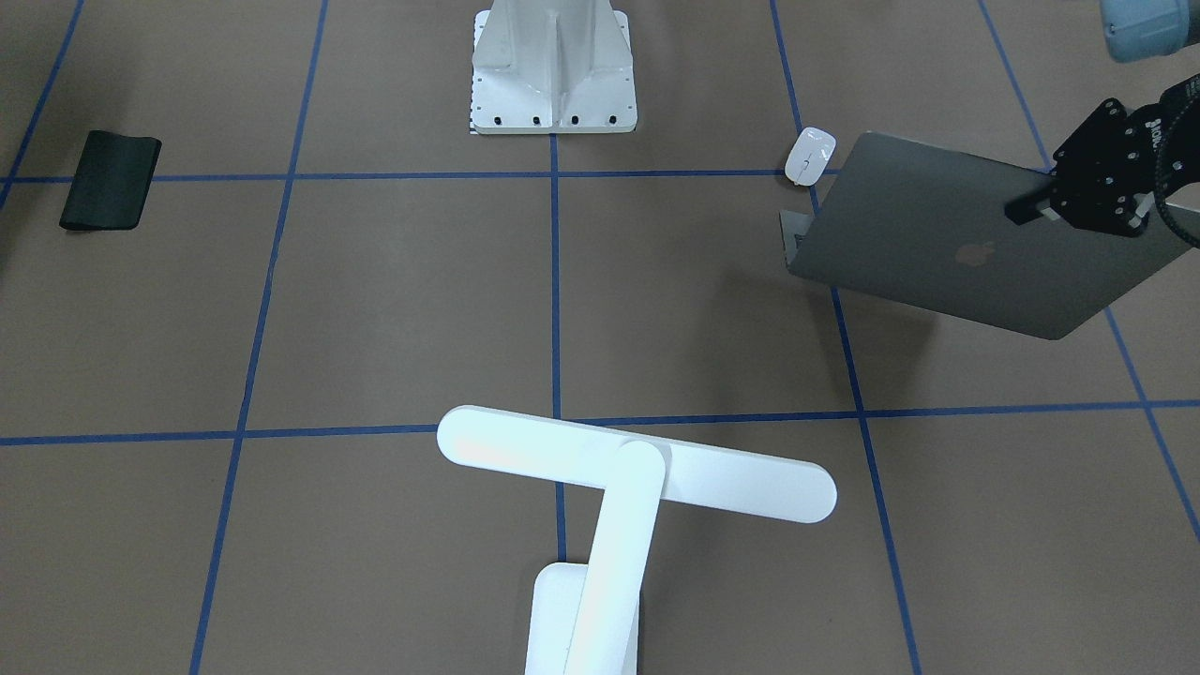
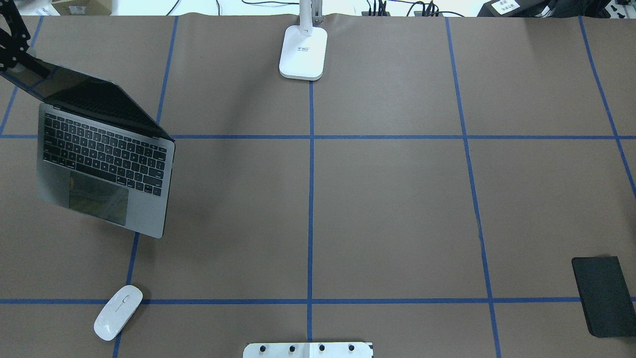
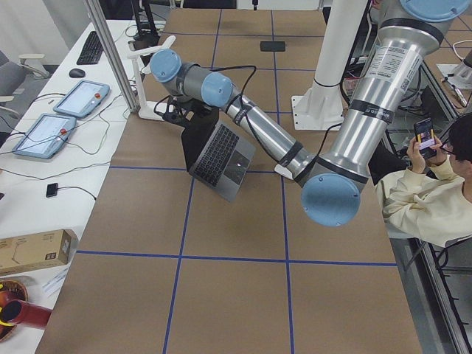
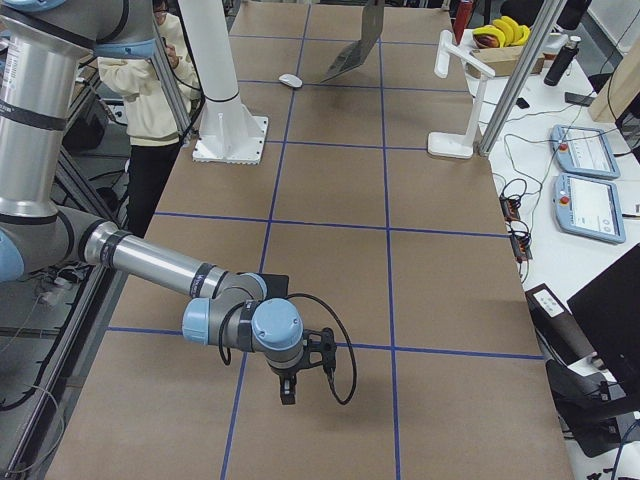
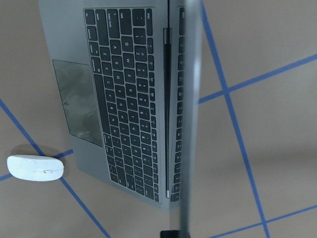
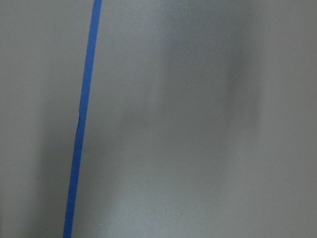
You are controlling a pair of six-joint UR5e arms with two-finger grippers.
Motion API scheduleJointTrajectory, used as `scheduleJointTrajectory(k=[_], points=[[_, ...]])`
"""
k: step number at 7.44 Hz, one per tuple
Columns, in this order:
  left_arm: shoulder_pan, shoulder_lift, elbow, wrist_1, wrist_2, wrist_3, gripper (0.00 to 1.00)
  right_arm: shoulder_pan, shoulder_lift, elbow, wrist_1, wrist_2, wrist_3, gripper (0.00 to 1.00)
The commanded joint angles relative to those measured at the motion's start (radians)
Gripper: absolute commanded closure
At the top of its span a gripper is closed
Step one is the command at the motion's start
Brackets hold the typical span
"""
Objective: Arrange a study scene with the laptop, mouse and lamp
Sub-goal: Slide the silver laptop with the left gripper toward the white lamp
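- left arm: upper arm drops to a low elbow. Forearm stretches out w/ wrist high over the table's left end, twd the far left corner.
- left gripper: points down, narrow, pinched on the top edge of the laptop lid near its middle. One black finger lies on the lid's back; wrist cam sees the lid edge-on, running straight up the view.
- laptop: by the left edge, about midway btw robot-side edge & far edge, turned at an angle to the blue tape lines. Lid open & leaning back, keyboard + trackpad facing the robot, logo side facing away. Can't tell if the base sits fully flat.
- mouse: near the robot-side left corner, on a blue tape crossing. Clear of the laptop, btw it & the robot-side edge, untouched.
- lamp: base at the middle of the far edge, arm up, bar head out over the table. No gripper near it.
- right arm: forearm low & reaching out over the table's right end, wrist bent down.
- right gripper: points at bare table; fingers too small to read, so can't tell wide or narrow. Its wrist cam shows only table & one tape line.
- black mat: near the robot-side right corner.
- white pedestal: middle of the robot-side edge.
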Motion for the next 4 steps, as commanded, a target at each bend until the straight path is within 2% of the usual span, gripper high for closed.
scheduleJointTrajectory(k=[1, 4], points=[[0.025, -0.107, 0.061, -0.026, 0.002, -0.154, 1.0, -0.003, 0.006, -0.02, -0.001, -0.002, 0.001, 0.0], [0.096, -0.197, 0.21, -0.341, 0.029, -0.479, 1.0, -0.005, 0.008, -0.03, -0.016, 0.007, -0.001, 0.0]])
